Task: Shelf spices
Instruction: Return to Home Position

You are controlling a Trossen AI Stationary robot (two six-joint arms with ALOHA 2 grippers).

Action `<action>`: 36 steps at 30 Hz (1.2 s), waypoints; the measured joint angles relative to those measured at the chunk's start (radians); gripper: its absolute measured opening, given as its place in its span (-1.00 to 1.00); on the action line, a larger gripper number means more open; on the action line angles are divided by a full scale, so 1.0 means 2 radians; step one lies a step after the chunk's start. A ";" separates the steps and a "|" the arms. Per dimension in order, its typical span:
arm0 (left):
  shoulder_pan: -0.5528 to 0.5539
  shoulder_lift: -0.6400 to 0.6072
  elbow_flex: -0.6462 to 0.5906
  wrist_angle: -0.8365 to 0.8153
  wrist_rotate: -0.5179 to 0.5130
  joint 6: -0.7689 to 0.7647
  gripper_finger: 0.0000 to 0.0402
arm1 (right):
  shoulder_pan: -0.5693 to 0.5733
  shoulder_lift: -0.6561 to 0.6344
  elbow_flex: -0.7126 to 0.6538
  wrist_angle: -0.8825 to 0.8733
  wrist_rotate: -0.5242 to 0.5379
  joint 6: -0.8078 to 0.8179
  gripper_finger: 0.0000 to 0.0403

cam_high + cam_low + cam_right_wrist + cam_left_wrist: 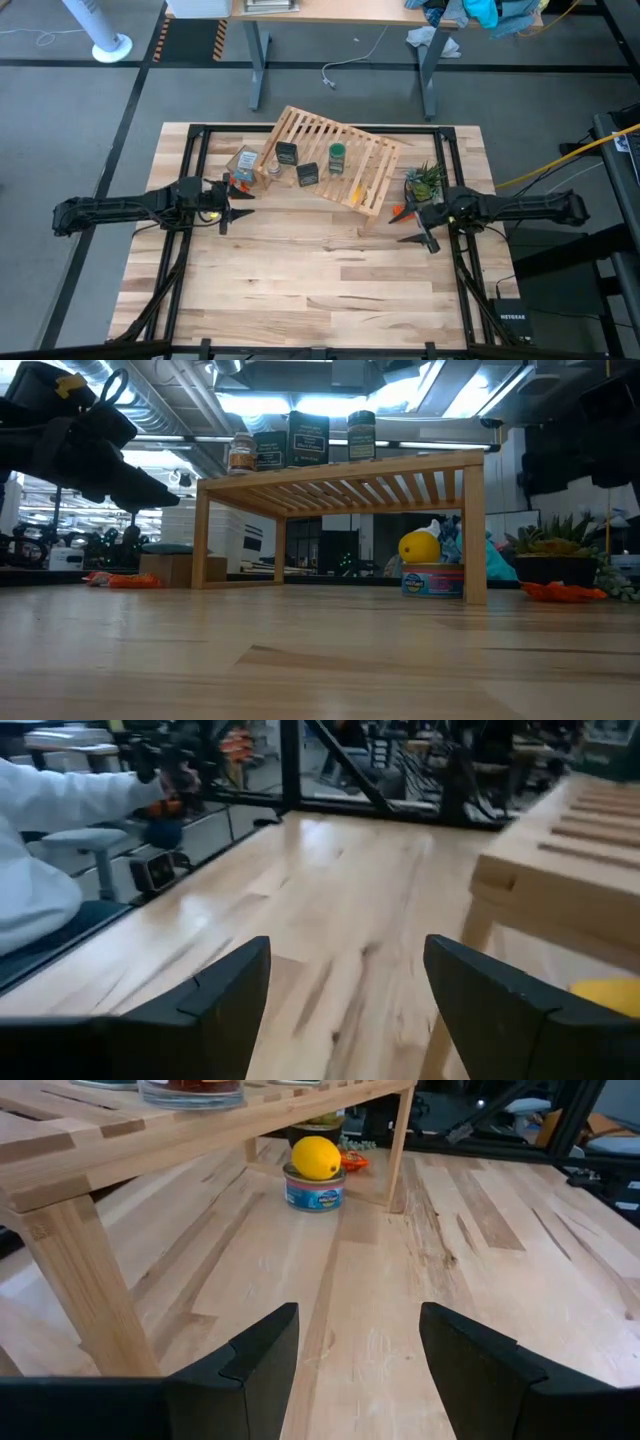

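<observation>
The shelf is a light-wood slatted rack standing on its legs at the table's far middle. On its slats stand the spices: two dark squarish jars, a green round jar and a small clear glass jar. The low view shows them in a row on top. My left gripper is open at the left, short of the shelf and above the table. My right gripper is open at the right. Neither holds anything.
A tan cardboard box stands by the shelf's left end. A lemon on a blue can sits under the shelf. A potted plant and orange pieces lie near my right gripper. A person's white sleeve shows beyond the table.
</observation>
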 joint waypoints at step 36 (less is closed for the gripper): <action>0.000 0.000 0.000 0.000 -0.001 0.000 0.01 | 0.000 -0.056 0.000 -0.026 0.061 0.049 0.34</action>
